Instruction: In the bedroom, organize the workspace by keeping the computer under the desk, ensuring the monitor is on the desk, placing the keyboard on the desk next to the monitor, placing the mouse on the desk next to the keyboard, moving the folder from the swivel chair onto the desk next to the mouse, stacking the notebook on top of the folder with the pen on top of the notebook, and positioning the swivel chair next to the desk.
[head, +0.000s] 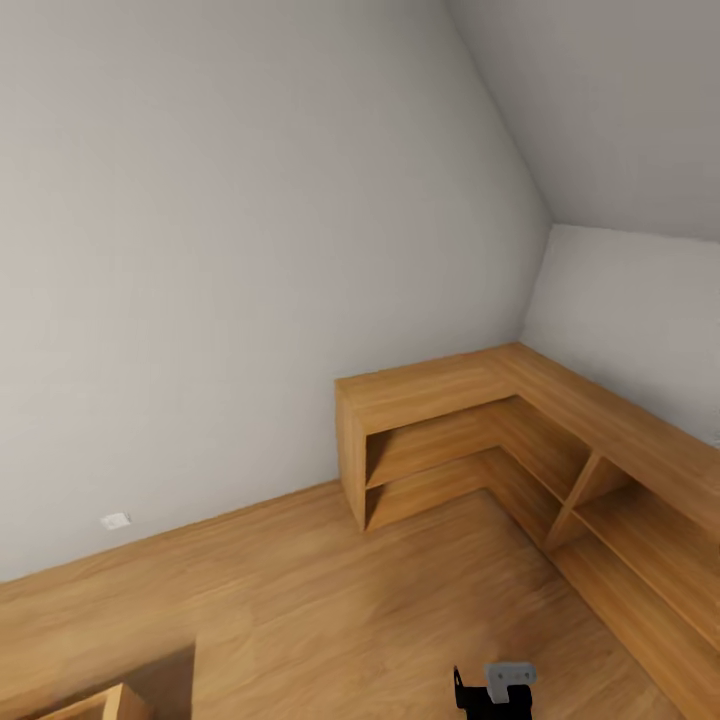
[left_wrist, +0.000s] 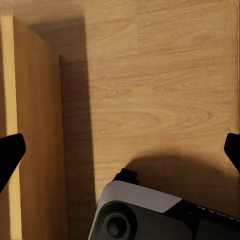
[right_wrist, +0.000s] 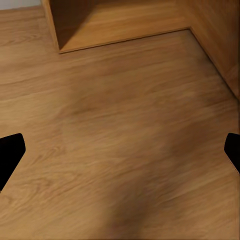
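I'm facing an L-shaped wooden shelf unit (head: 520, 440) in a corner, wood floor (head: 330, 610) below; no task things showing, whole tidy-up seemingly pending. Left pincer (left_wrist: 120, 150) and right pincer (right_wrist: 120, 152) are hanging released, grasping nothing.

The right gripper (right_wrist: 120, 155) hangs spread wide above the wood floor (right_wrist: 125, 140), with nothing between its fingertips; beyond stands a low wooden shelf unit (right_wrist: 115, 22).

- Left wrist view: base shell (left_wrist: 145, 212), white-grey top panel, black lower housing, round dark recess, faint lettering.
- Fingertips (left_wrist: 10, 155) black, wedge-shaped.
- Head view: black bracket with grey block (head: 500, 685).
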